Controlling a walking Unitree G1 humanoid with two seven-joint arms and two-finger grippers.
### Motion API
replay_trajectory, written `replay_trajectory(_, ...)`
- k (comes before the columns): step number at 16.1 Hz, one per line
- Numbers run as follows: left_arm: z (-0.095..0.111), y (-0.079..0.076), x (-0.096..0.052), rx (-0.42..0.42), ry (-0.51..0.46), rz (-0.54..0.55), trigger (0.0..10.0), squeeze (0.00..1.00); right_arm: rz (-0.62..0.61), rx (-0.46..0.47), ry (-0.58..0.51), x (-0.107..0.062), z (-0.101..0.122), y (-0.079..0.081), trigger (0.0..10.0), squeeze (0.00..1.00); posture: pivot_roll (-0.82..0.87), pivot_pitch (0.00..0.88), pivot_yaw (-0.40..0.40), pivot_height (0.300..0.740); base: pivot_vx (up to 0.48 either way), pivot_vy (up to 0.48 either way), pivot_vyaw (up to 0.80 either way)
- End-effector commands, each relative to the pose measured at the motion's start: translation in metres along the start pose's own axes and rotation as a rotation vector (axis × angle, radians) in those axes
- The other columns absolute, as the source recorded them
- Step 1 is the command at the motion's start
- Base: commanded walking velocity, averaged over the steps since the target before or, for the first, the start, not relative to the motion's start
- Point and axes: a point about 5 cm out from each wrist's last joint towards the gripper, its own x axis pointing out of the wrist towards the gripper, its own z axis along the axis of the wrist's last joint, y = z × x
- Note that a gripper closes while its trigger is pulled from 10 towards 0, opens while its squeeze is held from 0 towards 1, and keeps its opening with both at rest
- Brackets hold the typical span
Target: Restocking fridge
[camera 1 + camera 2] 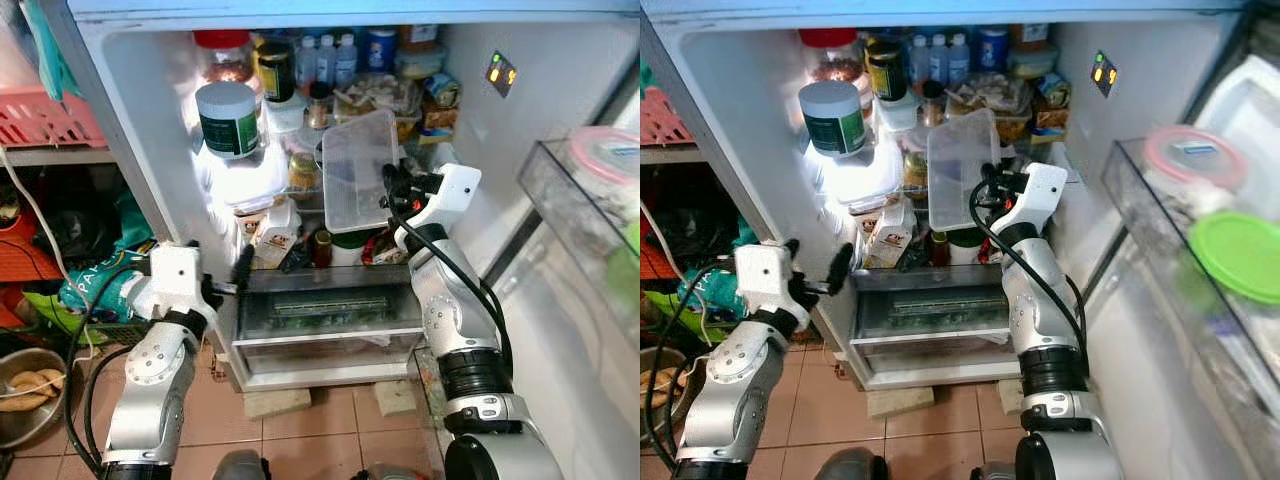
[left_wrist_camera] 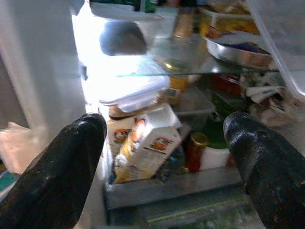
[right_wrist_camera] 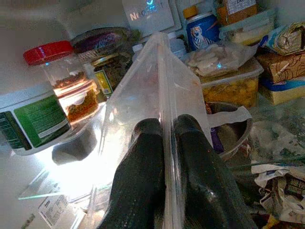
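Observation:
The fridge (image 1: 140, 120) stands wide, its shelves packed with jars, bottles and boxes. My right gripper (image 1: 392, 190) is shut on the edge of a clear plastic container (image 1: 357, 170), holding it upright in front of the middle shelf; in the right wrist view both fingers (image 3: 143, 176) pinch its thin wall (image 3: 164, 95). My left gripper (image 1: 240, 272) is open, low at the fridge's left wall, pointing at a tilted carton (image 2: 147, 143) on the lower shelf. A white tub with a green label (image 1: 228, 120) sits on the upper left shelf.
A crisper drawer (image 1: 330, 325) fills the fridge's bottom. The door shelf (image 1: 1200, 250) on the right holds lidded tubs, one green. A pink basket (image 1: 45, 115) and shelving stand to the left, with a metal bowl (image 1: 25, 400) on the tiled floor.

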Motion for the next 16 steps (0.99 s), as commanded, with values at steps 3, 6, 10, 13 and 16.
replay_trajectory(3,0.001,0.004,0.002,0.021,0.021,-0.025,10.0,0.0,0.028,0.032,-0.018,0.01,0.006,0.01,10.0,0.0,0.09,0.047,-0.002,0.74,0.0,0.0,0.0)
replay_trajectory(6,0.003,0.002,-0.003,0.022,0.018,-0.029,10.0,0.0,0.062,0.082,-0.019,0.028,0.009,0.028,10.0,0.0,0.13,0.076,0.0,0.74,0.0,0.0,0.0)
replay_trajectory(10,0.007,-0.001,-0.014,0.02,0.015,-0.031,10.0,0.0,0.07,0.131,0.009,0.048,0.014,0.046,10.0,0.0,0.17,0.119,-0.012,0.74,0.0,0.0,0.0)
replay_trajectory(13,0.008,-0.002,-0.02,0.01,0.023,-0.023,10.0,0.0,0.055,0.154,0.025,0.058,0.019,0.048,10.0,0.0,0.18,0.143,-0.018,0.74,0.0,0.0,0.0)
replay_trajectory(16,0.012,-0.008,-0.026,0.003,0.033,-0.042,10.0,0.0,0.012,0.204,0.026,0.073,0.03,0.048,10.0,0.0,0.19,0.166,-0.029,0.74,0.0,0.0,0.0)
